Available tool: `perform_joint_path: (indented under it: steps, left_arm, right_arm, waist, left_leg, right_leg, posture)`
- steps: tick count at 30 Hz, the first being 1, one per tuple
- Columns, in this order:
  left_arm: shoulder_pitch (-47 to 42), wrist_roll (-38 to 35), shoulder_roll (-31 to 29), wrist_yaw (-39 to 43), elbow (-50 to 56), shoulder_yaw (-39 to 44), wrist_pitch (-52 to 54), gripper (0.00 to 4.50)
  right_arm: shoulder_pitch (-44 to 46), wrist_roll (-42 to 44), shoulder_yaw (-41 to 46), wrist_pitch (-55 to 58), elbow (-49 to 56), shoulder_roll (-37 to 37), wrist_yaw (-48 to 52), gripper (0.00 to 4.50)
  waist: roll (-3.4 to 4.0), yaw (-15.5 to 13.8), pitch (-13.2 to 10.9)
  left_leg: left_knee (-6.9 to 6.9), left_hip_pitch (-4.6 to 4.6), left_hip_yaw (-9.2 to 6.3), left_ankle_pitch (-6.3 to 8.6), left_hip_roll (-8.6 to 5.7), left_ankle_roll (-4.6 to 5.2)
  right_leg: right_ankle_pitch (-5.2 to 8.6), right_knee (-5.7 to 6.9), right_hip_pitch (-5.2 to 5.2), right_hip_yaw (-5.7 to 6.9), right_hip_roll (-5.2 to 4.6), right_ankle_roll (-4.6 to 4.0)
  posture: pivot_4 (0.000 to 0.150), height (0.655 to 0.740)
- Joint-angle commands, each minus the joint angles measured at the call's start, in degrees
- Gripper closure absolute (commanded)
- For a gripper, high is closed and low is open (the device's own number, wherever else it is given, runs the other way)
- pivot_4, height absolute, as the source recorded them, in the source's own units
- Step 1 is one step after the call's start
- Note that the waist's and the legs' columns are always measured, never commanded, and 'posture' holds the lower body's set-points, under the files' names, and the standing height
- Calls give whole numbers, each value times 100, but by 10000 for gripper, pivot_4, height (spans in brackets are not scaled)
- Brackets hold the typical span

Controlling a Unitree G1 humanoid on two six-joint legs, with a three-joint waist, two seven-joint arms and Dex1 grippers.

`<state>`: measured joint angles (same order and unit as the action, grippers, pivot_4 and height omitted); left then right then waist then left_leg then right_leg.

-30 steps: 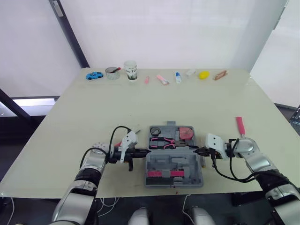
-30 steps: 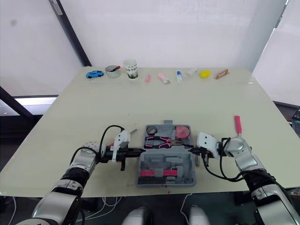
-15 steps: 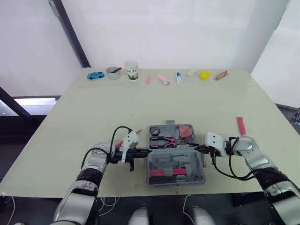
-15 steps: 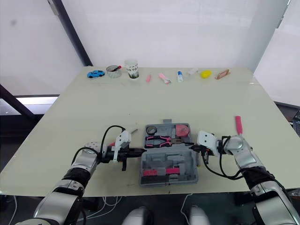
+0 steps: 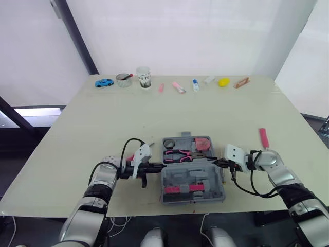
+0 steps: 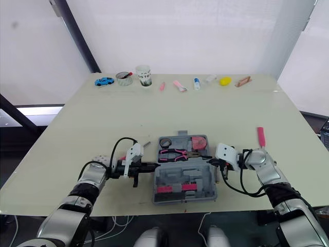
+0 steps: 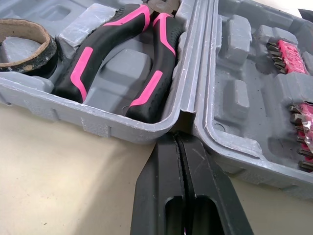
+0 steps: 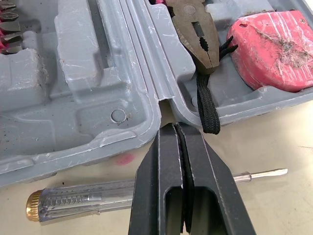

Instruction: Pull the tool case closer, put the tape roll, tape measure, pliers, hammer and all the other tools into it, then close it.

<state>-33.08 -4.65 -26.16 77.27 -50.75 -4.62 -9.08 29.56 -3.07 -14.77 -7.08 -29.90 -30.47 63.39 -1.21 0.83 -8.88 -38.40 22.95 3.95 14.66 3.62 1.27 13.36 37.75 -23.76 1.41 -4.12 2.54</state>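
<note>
The grey tool case [image 5: 177, 177] lies open near the table's front edge. Its far half holds a tape roll [image 5: 170, 143], pink-and-black pliers [image 5: 178, 154] and a pink tape measure [image 5: 204, 144]. The near half holds pink bits. My left gripper [image 5: 154, 167] is shut, its tips [image 7: 182, 147] at the hinge notch on the case's left end. At the right end's hinge notch my right gripper [image 5: 217, 164] is also shut, tips [image 8: 180, 132] against it. A clear-handled screwdriver [image 8: 83, 198] lies on the table beside the case, under the right gripper.
A pink-handled tool [image 5: 263, 137] lies on the table to the right of the case. Along the far edge stand a blue toy car [image 5: 103, 82], a small bowl [image 5: 123, 79], a cup [image 5: 143, 76] and several small items. The front edge runs just below the case.
The case has shifted slightly to the right, with both shut grippers staying at its hinge ends. Nothing else has moved.
</note>
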Motion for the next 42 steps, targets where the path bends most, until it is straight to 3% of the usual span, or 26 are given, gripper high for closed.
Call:
perform_joint_path:
  steps: [1,42]
  left_arm:
    - [-126,-28,7,-24,-13,20,-112,44519]
    - [-207,-55,-46,-27,-136,60,-181,44519]
  right_arm:
    - [48,184,32,33,350,54,137,45000]
    - [48,121,84,65,283,23,85,45000]
  waist:
    - [0,0,0]
    - [0,3,0]
  left_leg:
    - [0,0,0,0,0,0]
    - [0,0,0,0,0,0]
  right_leg:
    - [0,0,0,0,0,0]
    - [0,0,0,0,0,0]
  posture:
    - [1500,7400]
    - [1500,7400]
